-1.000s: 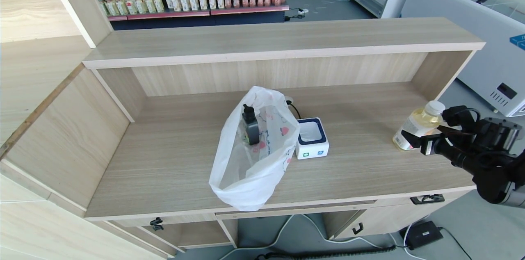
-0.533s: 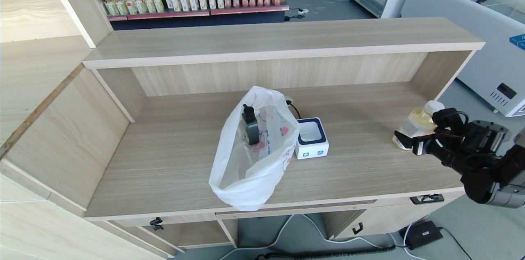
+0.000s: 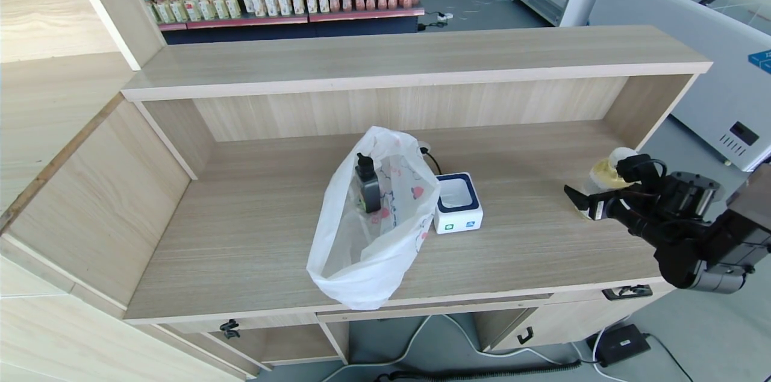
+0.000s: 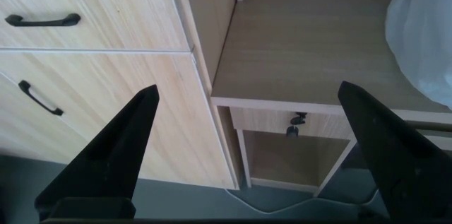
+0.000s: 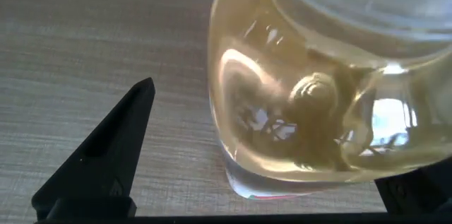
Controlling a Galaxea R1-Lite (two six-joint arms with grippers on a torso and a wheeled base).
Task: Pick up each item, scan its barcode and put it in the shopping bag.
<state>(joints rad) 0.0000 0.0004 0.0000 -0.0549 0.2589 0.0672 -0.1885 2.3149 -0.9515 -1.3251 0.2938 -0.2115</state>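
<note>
A clear bottle of yellow liquid with a white cap [image 3: 604, 173] stands at the right end of the wooden counter [image 3: 530, 249]. My right gripper [image 3: 602, 182] is open, with a finger on each side of the bottle's lower body. In the right wrist view the bottle [image 5: 318, 90] is very close between the dark fingers [image 5: 106, 167]. A white shopping bag [image 3: 370, 231] stands mid-counter with a dark bottle [image 3: 367, 186] inside. Just right of the bag sits a white scanner with a dark blue top [image 3: 458, 211]. My left gripper [image 4: 244, 146] hangs open and holds nothing, low by the counter's left front corner.
A raised shelf [image 3: 415, 59] runs along the back of the counter, with side walls at both ends. A black cable [image 3: 430, 159] leads behind the scanner. Drawers with black handles [image 4: 42, 20] are beside the left gripper. Bare counter lies between the scanner and the bottle.
My right gripper has moved left along the counter's right end, closing in on the bottle until its open fingers straddle it. The bottle has been nudged, its cap shifting a little left; the bag and scanner have stayed put.
</note>
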